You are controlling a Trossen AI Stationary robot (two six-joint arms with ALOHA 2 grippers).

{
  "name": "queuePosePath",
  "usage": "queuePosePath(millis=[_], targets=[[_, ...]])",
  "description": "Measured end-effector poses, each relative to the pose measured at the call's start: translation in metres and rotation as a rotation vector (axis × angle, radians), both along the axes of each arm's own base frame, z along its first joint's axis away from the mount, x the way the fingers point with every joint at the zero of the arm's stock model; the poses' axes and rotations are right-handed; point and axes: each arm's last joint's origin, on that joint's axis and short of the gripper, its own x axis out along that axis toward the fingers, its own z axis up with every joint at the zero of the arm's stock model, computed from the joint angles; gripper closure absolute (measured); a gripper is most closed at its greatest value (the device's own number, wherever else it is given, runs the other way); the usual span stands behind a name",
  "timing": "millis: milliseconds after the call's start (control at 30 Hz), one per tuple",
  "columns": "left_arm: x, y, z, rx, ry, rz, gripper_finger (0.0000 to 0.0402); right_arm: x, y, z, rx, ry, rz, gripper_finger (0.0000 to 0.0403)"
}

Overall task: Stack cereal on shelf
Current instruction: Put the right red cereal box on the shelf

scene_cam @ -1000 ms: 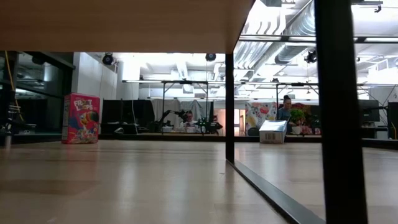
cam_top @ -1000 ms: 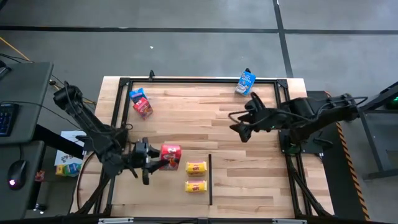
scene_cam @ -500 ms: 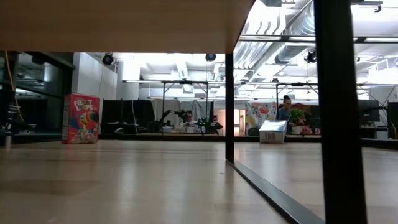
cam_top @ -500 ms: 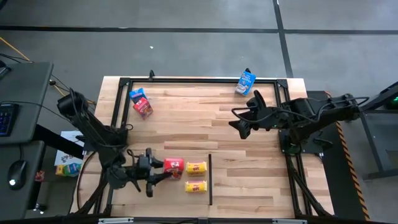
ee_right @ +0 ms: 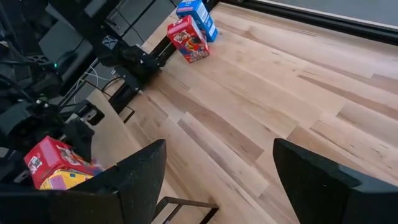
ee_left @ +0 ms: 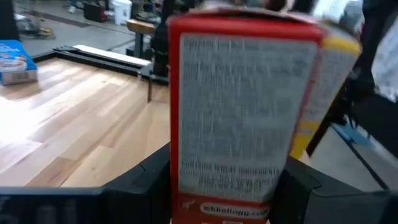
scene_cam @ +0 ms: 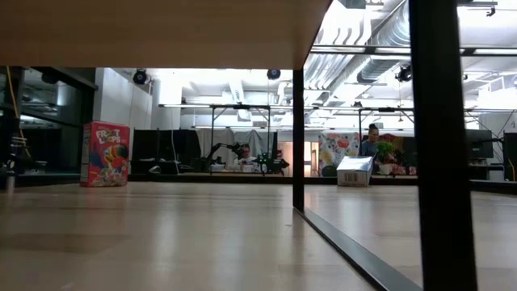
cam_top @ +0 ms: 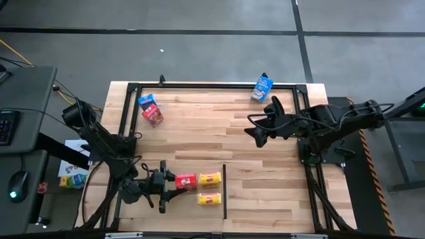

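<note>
My left gripper point(cam_top: 165, 188) is near the table's front left, shut on a red cereal carton point(cam_top: 186, 180). That carton stands right beside a yellow carton point(cam_top: 210, 178); a second yellow one point(cam_top: 209, 198) lies just nearer. A blue carton point(cam_top: 147, 101) and a red one point(cam_top: 153, 116) stand together at the far left. Another blue carton point(cam_top: 261, 87) is at the far right. My right gripper point(cam_top: 257, 135) hangs open above the table's right half, with nothing between its fingers point(ee_right: 143, 177). My left gripper has the red carton between its two fingers, one finger point(ee_left: 146, 177) on each broad side point(ee_left: 176, 155), coming nearly level from the table's left. A narrow printed side points at the wrist camera. The carton's underside is hidden, so whether it rests on the shelf I cannot tell.
A thin black strip point(cam_top: 224, 191) edges the raised shelf just right of the yellow cartons. A black frame point(cam_top: 212, 85) runs round the tabletop. In the low view a black post point(scene_cam: 298, 137) and a wooden board point(scene_cam: 153, 32) overhead stand close to the camera.
My left gripper has gone down and toward the table's near edge with the red carton, rolling a little. The carton has come alongside the yellow carton and shows a narrower face from above than before.
</note>
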Motion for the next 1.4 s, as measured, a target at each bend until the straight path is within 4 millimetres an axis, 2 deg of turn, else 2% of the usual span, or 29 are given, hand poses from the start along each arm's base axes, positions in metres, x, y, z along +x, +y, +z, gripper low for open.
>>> queuePosePath(millis=[400, 533, 900, 1100, 1267, 1400], targets=[[-0.003, 0.007, 0.005, 0.019, 0.04, -0.057, 0.0154, 0.0, 0.0, 0.0, -0.003, 0.0, -0.002, 0.0116], [-0.01, 0.015, 0.016, 0.017, 0.048, -0.063, 0.0151, 0.0, 0.0, 0.0, -0.003, 0.0, -0.002, 0.0116], [-0.032, 0.036, 0.041, -0.062, 0.107, -0.239, 0.0151, 0.0, 0.0, 0.0, -0.014, 0.003, 0.002, 0.0116], [-0.042, 0.046, 0.046, 0.025, 0.14, -0.296, 0.0151, 0.0, 0.0, 0.0, -0.02, 0.005, 0.005, 0.0116], [-0.054, 0.063, 0.051, 0.068, 0.175, -0.262, 0.0173, 0.0, 0.0, 0.0, -0.02, 0.004, 0.005, 0.0116], [-0.061, 0.077, 0.053, 0.096, 0.186, -0.151, 0.0242, 0.0, 0.0, 0.0, -0.025, 0.005, 0.006, 0.0116]])
